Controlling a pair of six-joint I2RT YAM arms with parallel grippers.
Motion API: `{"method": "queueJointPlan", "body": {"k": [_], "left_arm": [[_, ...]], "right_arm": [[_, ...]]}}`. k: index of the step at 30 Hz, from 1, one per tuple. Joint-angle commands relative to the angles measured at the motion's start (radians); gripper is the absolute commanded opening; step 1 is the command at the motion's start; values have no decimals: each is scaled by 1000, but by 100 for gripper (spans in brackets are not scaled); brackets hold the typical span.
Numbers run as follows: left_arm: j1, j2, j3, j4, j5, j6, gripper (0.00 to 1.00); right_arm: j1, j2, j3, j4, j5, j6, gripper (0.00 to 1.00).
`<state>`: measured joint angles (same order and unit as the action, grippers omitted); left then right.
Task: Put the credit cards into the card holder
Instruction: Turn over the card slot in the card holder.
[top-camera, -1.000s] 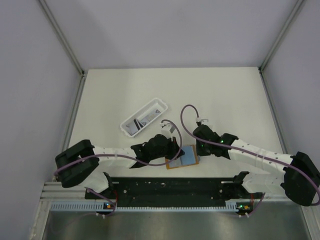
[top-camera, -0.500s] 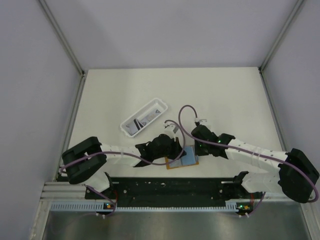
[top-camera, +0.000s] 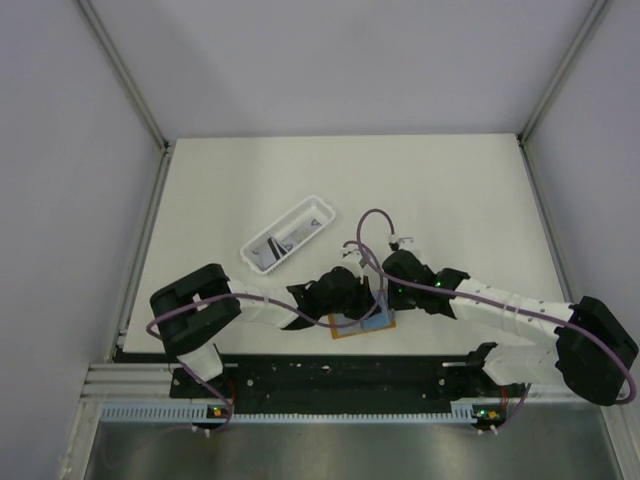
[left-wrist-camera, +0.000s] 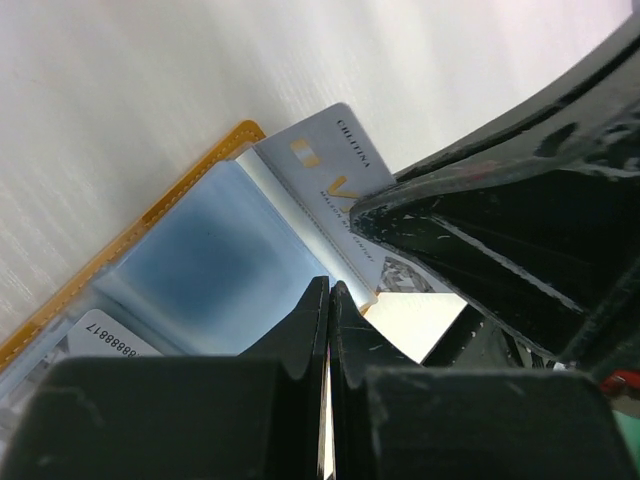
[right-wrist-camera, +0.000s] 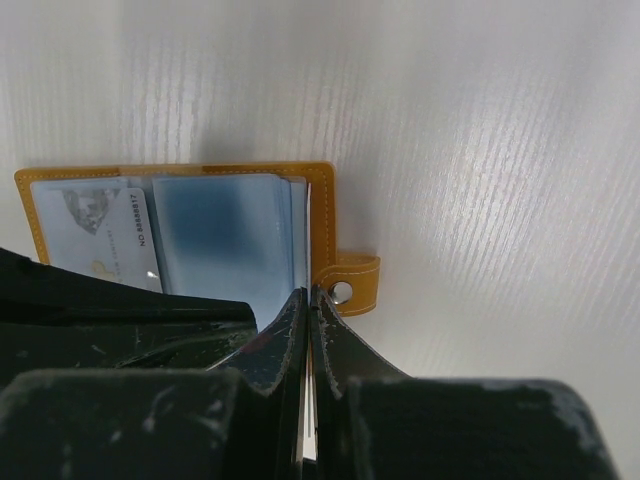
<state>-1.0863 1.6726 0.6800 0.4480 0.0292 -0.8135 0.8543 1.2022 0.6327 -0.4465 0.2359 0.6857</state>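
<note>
Left gripper (left-wrist-camera: 328, 290) now nearer right gripper (right-wrist-camera: 308, 295), both clenched, over open orange card holder (right-wrist-camera: 200, 170) with blue sleeves (right-wrist-camera: 215, 225)

**Materials and surfaces**

The flat orange-tan card holder (right-wrist-camera: 180, 171) looks like smooth leather, with fine stitching along its rim. Its clear plastic sleeves (left-wrist-camera: 210, 260) shine bluish. The pale grey plastic credit card (left-wrist-camera: 322, 160) is glossy. The white table (right-wrist-camera: 480, 150) is matt with fine grain lines. The left gripper (left-wrist-camera: 329, 298) is black matt plastic, scratched.
</note>
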Motion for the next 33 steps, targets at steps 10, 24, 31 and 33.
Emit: {"method": "queueJointPlan", "body": {"k": [10,24,31,33], "left_arm": [[-4,15,-68,-80,-57,-75,0],[-6,-165,-230,-118,-117,-99,0],[-6,-166,-250,-100,-118,-110,0],[-6,-163,-254,-92,-117,-113,0]], "right_arm": [[-8,36,-42,-11,11,12,0],[-9,33,-54,-11,11,14,0],[-9,5,-51,-11,22,15,0],[-8,-33,-51,-11,26,18,0]]}}
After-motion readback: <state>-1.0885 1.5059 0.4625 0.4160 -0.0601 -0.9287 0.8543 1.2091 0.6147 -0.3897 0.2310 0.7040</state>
